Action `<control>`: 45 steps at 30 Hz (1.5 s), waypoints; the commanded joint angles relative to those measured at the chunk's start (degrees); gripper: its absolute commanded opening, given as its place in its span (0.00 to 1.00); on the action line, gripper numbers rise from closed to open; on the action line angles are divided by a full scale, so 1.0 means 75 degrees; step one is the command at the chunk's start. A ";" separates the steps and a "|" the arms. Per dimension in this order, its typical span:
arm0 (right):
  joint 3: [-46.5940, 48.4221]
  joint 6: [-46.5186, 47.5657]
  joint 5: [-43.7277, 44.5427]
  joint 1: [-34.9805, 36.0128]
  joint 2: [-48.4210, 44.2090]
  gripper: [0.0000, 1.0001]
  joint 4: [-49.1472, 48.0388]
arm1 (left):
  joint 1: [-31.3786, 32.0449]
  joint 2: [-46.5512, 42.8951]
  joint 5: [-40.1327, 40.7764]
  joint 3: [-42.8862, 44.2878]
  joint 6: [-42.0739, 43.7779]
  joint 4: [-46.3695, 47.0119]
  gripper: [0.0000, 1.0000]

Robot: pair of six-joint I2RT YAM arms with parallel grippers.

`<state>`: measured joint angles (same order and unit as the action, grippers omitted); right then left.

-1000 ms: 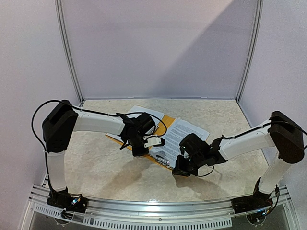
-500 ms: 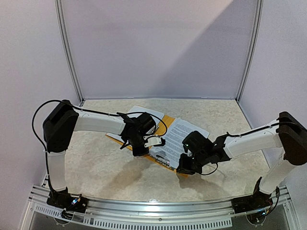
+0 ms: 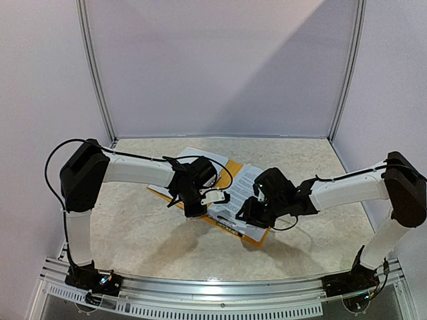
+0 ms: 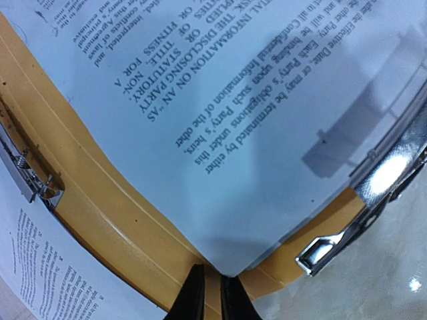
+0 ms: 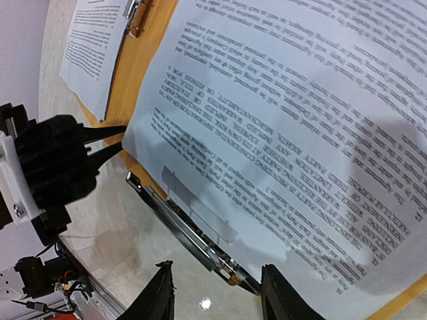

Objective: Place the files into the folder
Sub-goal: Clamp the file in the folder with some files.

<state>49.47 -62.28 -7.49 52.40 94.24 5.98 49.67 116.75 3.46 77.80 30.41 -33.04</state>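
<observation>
Files (image 4: 253, 133) lie in the orange folder (image 4: 113, 220).
One says "THE DISCLOSING PARTY". Left gripper (image 4: 212, 297) pinches the folder's edge; right gripper (image 5: 217, 270) is part open.

The files (image 4: 253, 153) read "FITNESS FOR A" and "PARTY".

From above, the folder (image 3: 231, 165) shows only as orange slivers. The sheets (image 3: 245, 177), the left arm (image 3: 190, 181) and the right arm (image 3: 275, 195) cover the rest, and the print is too small to read. In the left wrist view the bottom edge cuts off the left gripper (image 4: 213, 297) except its dark tips. The page there runs off the top and right, and the metal clip (image 4: 25, 172) is cropped at the left. The right gripper (image 5: 217, 293) is also cut at the bottom, and the far lines of print blur.
</observation>
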 commanded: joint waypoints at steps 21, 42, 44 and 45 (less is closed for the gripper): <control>0.0589 0.0324 -0.0074 -0.0037 0.1471 0.40 0.0171 | 0.0186 0.0570 -0.0403 -0.0108 0.0035 -0.0481 0.12; -0.0055 0.0102 0.0056 0.0013 0.0620 0.37 0.0573 | 0.0186 0.0602 -0.0386 -0.0062 0.0025 -0.0505 0.12; -0.0069 0.0092 0.0038 0.0040 0.0636 0.37 0.0556 | 0.0186 0.0602 -0.0392 -0.0061 0.0023 -0.0506 0.12; -0.0069 0.0090 0.0037 0.0047 0.0650 0.37 0.0556 | 0.0186 0.0598 -0.0390 -0.0061 0.0026 -0.0507 0.12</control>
<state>50.43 -61.25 -8.16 52.45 99.44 6.44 49.67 117.14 3.46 78.48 30.41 -33.78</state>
